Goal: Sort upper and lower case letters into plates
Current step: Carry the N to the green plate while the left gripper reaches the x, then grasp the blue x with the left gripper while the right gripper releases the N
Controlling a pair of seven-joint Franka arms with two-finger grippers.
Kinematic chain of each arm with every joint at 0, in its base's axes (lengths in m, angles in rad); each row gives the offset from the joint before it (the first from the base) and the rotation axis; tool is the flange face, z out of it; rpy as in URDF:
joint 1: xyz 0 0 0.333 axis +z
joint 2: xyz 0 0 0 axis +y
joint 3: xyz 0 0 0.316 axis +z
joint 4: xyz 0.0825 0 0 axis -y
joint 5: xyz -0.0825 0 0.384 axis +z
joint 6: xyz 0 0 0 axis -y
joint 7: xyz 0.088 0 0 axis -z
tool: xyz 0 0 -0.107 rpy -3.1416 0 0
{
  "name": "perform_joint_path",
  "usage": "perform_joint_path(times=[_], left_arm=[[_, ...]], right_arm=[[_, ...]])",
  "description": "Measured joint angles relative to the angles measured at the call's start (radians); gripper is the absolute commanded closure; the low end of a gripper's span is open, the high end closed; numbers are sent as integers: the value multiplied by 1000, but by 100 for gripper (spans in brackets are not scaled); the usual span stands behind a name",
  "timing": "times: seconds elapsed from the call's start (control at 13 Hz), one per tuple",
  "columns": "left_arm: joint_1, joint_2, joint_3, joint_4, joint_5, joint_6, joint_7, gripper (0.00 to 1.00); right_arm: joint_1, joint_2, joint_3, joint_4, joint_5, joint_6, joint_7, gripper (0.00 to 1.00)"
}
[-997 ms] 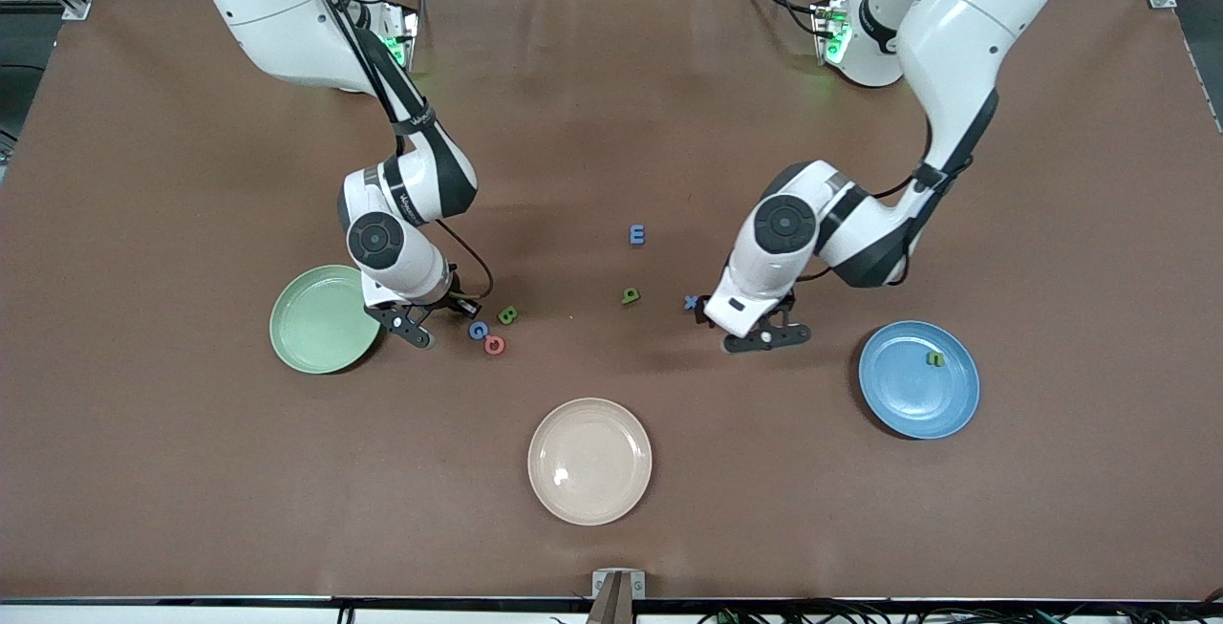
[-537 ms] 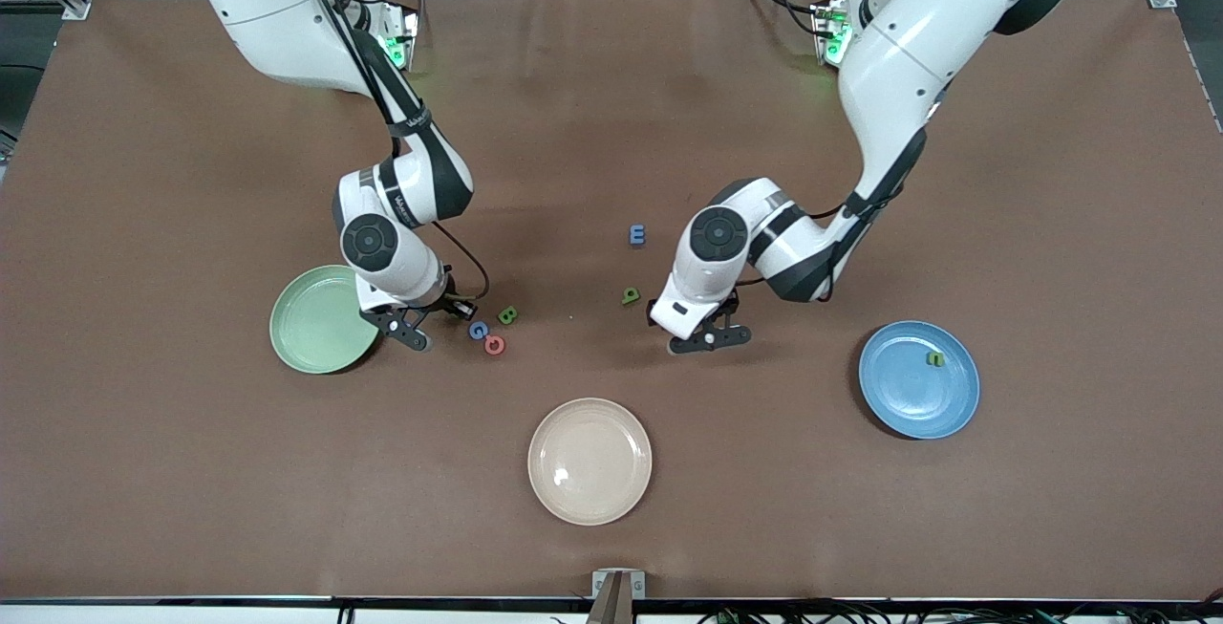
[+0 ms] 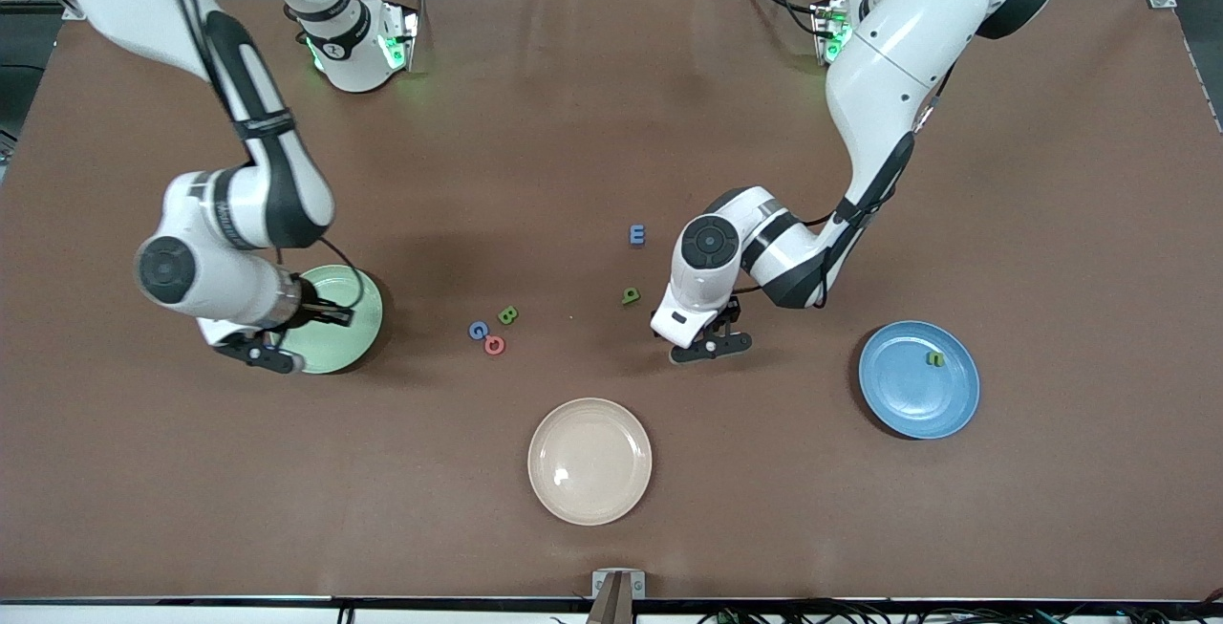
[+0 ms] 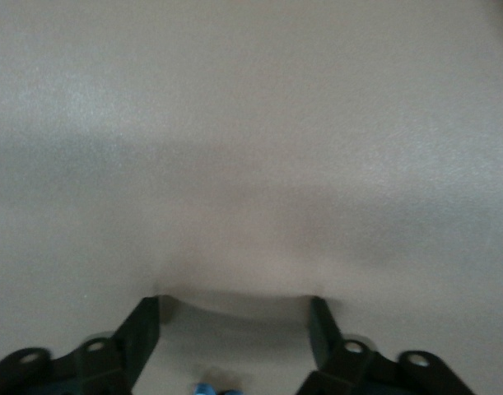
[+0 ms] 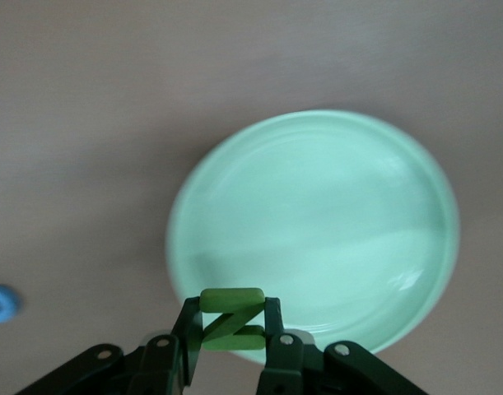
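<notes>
The right gripper [image 5: 226, 329], jaws clamped on a green letter N [image 5: 231, 319], hangs by the mint plate [image 3: 354, 318] rim. The left gripper [image 4: 235, 329] (jaws apart) stands low over bare desk [image 3: 764, 471] beside the green letter [image 3: 631, 296].

A green letter N [image 5: 231, 323] sits between the black fingers of the right gripper [image 5: 231, 346] above a plain pale mint plate [image 5: 317, 222], with a blue letter [image 5: 0, 303] off beside it on brown table [image 5: 86, 123].
</notes>
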Motion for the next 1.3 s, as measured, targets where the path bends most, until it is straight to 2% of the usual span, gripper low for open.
perform_joint_path(times=[0.23,0.46,0.69,0.77,0.84,0.92,1.0,1.3], left_arm=[[3,-26,-27,-35,0,-5,-44,32],[51,-96,-87,-135,0,-6,-60,41],[139,-136,-154,-213,1,21,-58,42],[150,-136,-157,-224,2,50,-56,42],[154,-134,-157,-233,2,83,-55,42],[154,-131,-157,-240,4,110,-55,42],[153,-129,-157,-243,14,126,-55,42],[154,-117,-155,-244,78,131,-55,48]], right_arm=[[-53,4,1,-98,0,76,-80,99],[-48,11,17,-204,0,181,-81,97],[-46,11,19,-227,0,187,-81,89],[-46,11,19,-227,0,188,-81,83],[-46,12,19,-228,0,188,-81,56],[-47,12,19,-228,0,190,-81,16],[-47,12,19,-228,0,194,-81,0],[-40,11,22,-187,0,163,-75,0]])
